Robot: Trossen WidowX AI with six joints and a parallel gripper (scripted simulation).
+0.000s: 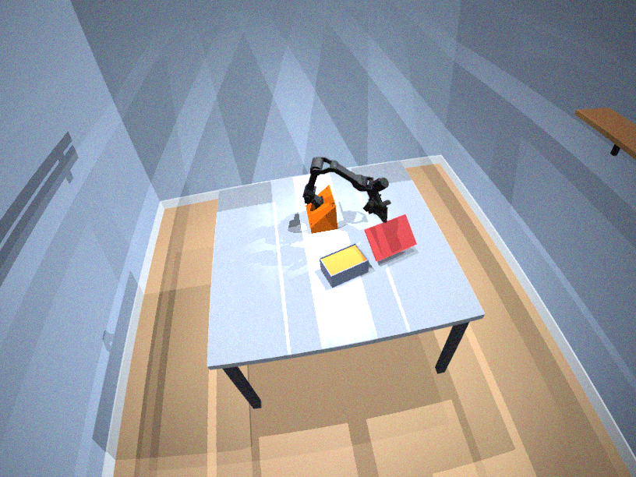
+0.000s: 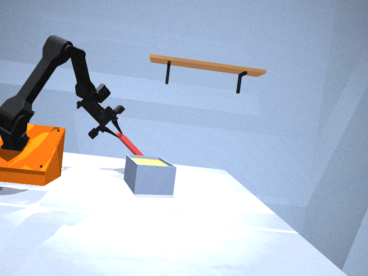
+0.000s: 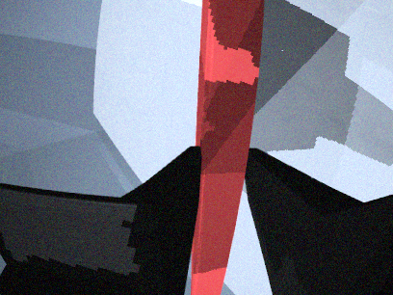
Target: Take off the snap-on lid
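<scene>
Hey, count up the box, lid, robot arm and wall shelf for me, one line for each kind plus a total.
Storage box: 1
Red lid: 1
Black robot arm: 1
Wooden wall shelf: 1
Total: 4
</scene>
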